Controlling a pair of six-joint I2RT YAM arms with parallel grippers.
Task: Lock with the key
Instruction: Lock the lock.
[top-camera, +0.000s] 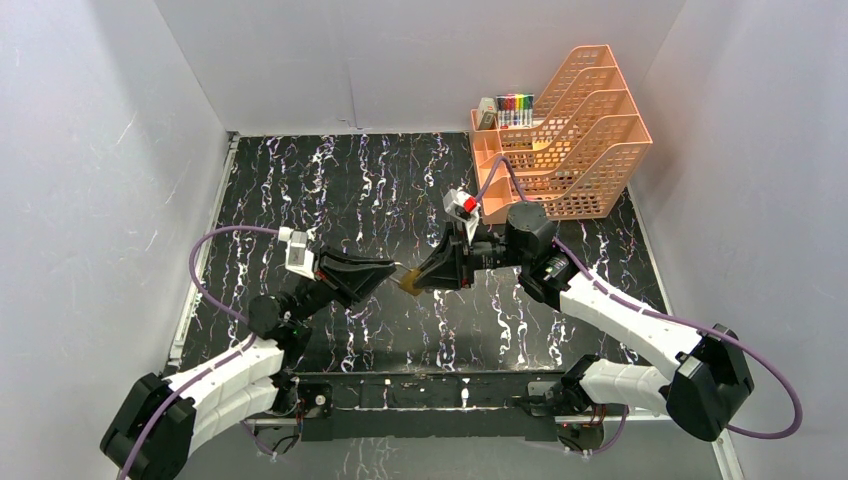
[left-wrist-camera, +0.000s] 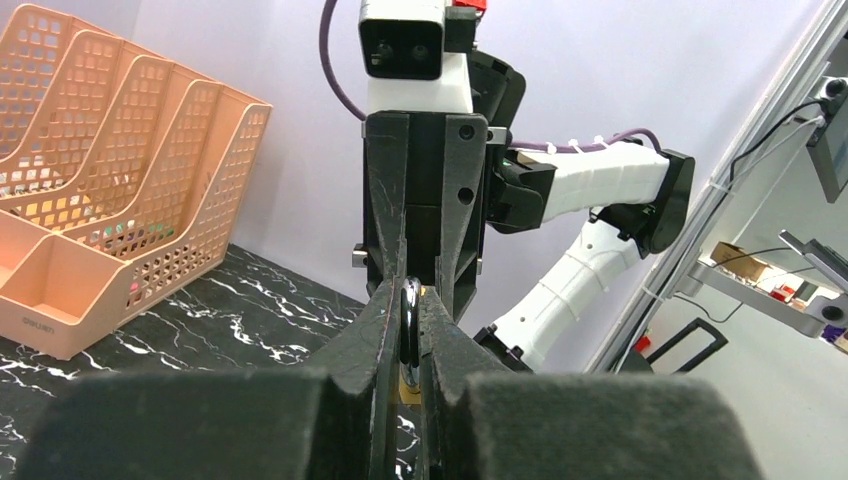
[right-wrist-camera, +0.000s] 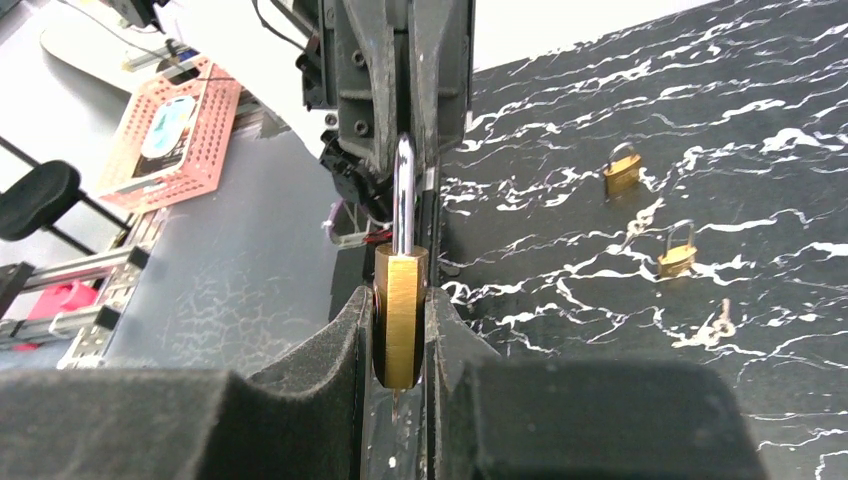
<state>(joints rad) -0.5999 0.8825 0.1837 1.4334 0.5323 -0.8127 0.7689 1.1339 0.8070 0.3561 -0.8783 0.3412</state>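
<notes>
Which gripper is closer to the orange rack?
Right. The right gripper holds the padlock at mid-table, left of the rack's front. The left gripper grips the same padlock from farther left.

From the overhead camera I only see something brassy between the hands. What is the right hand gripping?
Observer: The right hand is shut on the body of a brass padlock, its loop pointing away.
Operator: And the left hand?
Observer: The left hand pinches the top of that loop.
Operator: Where is the key?
Observer: What looks like a key lies loose on the table, near two other padlocks.
</notes>
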